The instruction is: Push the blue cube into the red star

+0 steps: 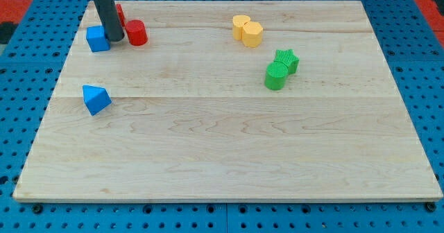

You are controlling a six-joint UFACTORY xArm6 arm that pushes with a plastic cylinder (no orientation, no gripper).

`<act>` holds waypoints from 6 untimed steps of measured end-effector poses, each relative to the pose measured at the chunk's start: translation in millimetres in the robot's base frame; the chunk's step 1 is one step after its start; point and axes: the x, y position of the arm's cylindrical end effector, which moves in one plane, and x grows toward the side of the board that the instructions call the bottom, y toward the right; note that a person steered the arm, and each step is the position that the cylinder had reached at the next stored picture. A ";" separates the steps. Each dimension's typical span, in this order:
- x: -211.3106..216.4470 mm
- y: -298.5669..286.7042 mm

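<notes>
at the counter's (229,157) top-left corner, my tip (116,40) rests against the blue cube's (98,38) right face.

no pincer here, only a bare dark rod, so nothing is grasped. the red star (119,14) sits just behind the rod, mostly hidden; a red cylinder (137,33) stands just right of my tip. the push looks underway but misplaced: next i'd circle to the cube's near-left side and shove up-right. blocks look smooth, matte; wood grain pale.

Wooden board (229,157) — blue cube (98,39), red star (118,14), red cylinder (137,33), blue triangular block (96,99), yellow pair (248,30), green pair (281,68).
</notes>
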 end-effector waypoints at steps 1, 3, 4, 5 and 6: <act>31.7 -5.2; -8.3 -57.1; -27.3 -57.1; -33.1 -57.2; 6.5 -64.7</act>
